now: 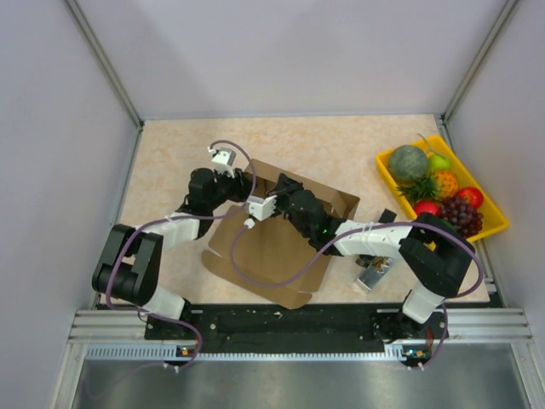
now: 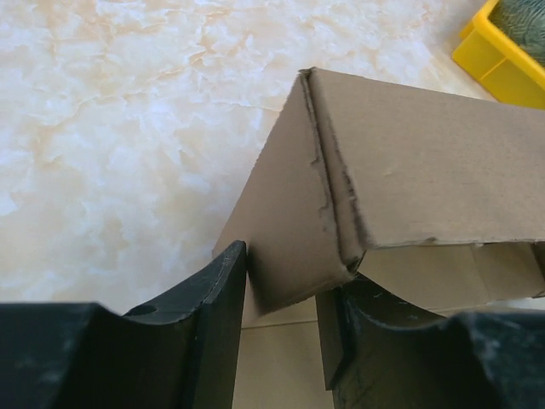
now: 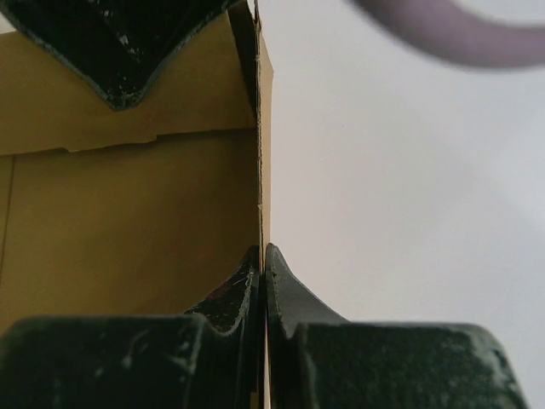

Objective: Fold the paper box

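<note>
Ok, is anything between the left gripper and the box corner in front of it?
Nothing visible. The left gripper straddles a folded corner of the paper box, cardboard directly between its fingers; whether they clamp it is unclear. The right gripper is pinched shut on another box wall, not in that gap.

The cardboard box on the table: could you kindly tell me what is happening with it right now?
Both arms are working on the paper box, which sits partly folded mid-table. The right end effector is pinched shut on a thin upright wall. The left end effector straddles a doubled-over wall at a corner; whether it grips firmly is unclear. The yellow fruit tray sits apart at the right.
</note>
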Controlling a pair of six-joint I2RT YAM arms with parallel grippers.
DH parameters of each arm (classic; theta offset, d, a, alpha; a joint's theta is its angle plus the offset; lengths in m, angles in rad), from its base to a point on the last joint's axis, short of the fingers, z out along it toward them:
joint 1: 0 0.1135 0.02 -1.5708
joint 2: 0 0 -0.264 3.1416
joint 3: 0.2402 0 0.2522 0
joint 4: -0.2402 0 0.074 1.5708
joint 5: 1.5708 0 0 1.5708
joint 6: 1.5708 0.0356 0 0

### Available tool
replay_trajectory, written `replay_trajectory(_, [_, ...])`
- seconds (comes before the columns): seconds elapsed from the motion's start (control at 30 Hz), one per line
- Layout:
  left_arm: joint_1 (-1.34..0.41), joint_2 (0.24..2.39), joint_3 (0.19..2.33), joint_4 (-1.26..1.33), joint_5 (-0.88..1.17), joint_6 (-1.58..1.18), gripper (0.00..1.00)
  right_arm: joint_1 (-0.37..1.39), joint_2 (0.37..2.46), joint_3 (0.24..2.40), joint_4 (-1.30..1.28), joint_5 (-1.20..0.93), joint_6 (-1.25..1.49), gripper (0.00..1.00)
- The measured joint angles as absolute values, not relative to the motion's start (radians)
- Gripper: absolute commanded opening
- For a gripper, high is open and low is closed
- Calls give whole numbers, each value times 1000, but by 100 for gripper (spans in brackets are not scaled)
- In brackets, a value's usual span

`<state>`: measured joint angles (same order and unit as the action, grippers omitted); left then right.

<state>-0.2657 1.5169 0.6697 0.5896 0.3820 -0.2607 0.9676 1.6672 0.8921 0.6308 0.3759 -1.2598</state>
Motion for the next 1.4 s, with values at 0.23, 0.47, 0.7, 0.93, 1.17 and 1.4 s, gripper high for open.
replay_trajectory(0.23, [-337, 1517, 666, 603, 213, -229, 28, 968, 1657, 892, 613, 375, -1253, 0])
replay_trajectory(0.47, [-392, 1514, 633, 660, 54, -210, 11, 968, 1657, 892, 612, 373, -1252, 0])
replay_trajectory(0.7, [-469, 1514, 622, 680, -142, -201, 0, 968, 1656, 892, 612, 371, -1245, 0])
replay_trajectory(0.93, [-533, 1515, 620, 681, -322, -208, 37, 968, 1656, 893, 612, 358, -1244, 0])
replay_trajectory(1.17, [-493, 1562, 617, 740, -250, -242, 32, 968, 1646, 899, 591, 339, -1229, 0])
replay_trajectory(1.4, [-474, 1599, 623, 762, -189, -261, 8, 966, 1642, 899, 583, 342, -1225, 0])
